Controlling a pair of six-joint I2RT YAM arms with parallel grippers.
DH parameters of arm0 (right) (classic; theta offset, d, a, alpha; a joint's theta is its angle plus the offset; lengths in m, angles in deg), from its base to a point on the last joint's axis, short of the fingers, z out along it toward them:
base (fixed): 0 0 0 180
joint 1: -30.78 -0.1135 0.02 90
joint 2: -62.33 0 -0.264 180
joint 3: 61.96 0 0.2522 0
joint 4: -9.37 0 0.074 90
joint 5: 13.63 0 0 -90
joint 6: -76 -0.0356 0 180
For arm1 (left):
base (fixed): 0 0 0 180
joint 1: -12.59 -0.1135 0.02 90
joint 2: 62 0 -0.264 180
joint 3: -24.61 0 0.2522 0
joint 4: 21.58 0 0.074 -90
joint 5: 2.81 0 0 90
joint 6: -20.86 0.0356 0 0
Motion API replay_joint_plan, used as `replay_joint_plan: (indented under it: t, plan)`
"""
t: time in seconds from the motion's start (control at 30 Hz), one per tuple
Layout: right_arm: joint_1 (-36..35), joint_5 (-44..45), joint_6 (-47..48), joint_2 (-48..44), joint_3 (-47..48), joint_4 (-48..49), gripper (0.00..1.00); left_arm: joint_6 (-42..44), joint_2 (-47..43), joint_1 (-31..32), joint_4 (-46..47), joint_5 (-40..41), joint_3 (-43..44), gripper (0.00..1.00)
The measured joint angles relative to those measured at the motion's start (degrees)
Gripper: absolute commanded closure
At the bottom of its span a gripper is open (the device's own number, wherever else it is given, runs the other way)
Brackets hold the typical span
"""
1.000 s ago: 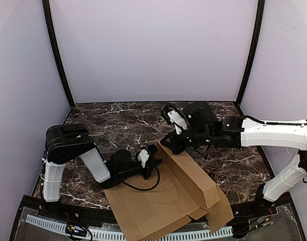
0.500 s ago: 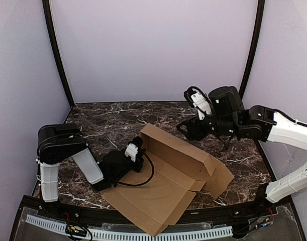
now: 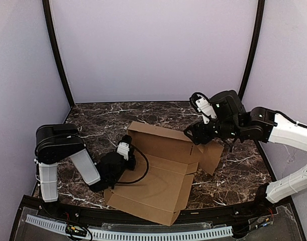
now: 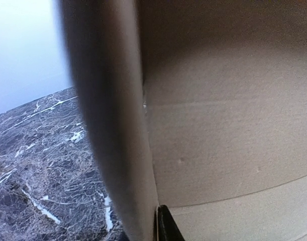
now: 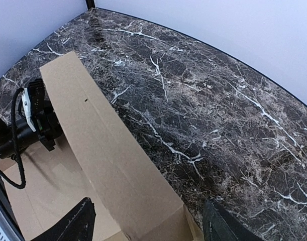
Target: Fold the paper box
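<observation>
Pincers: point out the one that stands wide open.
The right pincer, above the far flap of the box: its fingers stand far apart, holding nothing. The left pincer hugs the box's left edge, showing no such gap.

Paper box [image 3: 158, 175], wall between the left gripper's [image 3: 126, 146] jaws: plain brown, no print
Panel under the right gripper's [image 5: 148, 221] jaws: no lettering
Marble table [image 5: 218, 100] ahead of those jaws: nothing legible

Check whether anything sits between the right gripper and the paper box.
Nothing visible does. The right gripper hangs open directly over the raised rear flap of the paper box; only the marble table lies beyond.
</observation>
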Motion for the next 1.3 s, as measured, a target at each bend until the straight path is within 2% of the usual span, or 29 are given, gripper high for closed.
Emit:
replay_joint_plan:
  t: [0.1, 0.4, 0.5, 0.87, 1.3]
  plan:
    - [0.04, -0.13, 0.17, 2.23, 0.42, -0.04, 0.27, -0.52, -0.02, 0.00, 0.15, 0.13, -0.98, 0.75]
    - [0.04, -1.07, 0.79, 4.50, 1.79, 0.02, 0.27, 2.25, -0.02, 0.00, 5.09, -0.11, -4.85, 0.45]
    - [0.04, -1.16, 0.74, 3.87, 1.79, -0.02, 0.27, 5.14, -0.02, 0.00, 8.00, 0.28, -4.98, 0.43]
    - [0.07, -1.55, -0.76, -0.15, 1.03, -0.17, 0.27, 9.35, -0.02, -2.71, 10.16, -3.67, -1.95, 0.47]
    - [0.09, -1.62, -1.75, -0.87, -0.24, -0.98, 0.27, 9.75, -2.36, -5.11, 8.09, -9.44, -0.02, 0.74]
